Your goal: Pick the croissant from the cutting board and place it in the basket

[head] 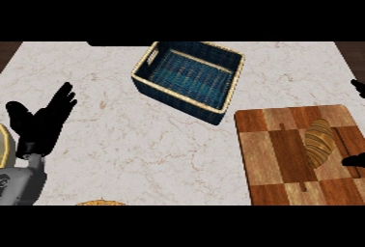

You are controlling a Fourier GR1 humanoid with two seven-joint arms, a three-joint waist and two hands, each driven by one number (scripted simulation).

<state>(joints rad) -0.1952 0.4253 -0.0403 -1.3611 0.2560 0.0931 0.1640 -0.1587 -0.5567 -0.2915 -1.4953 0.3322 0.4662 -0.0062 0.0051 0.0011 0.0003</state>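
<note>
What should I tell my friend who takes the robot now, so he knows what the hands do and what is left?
Left hand: open, fingers up, resting at the left edge of the view, holding nothing.
Right hand: only black tips show at the right edge, next to the board; open or shut cannot be told.
The golden-brown croissant lies on the striped wooden cutting board, near its right side.
The dark blue woven basket with a pale rim stands up and left of the board, nothing inside.
Done: nothing picked yet.
Left: grasp the croissant, carry it over, set it in the basket.
</note>
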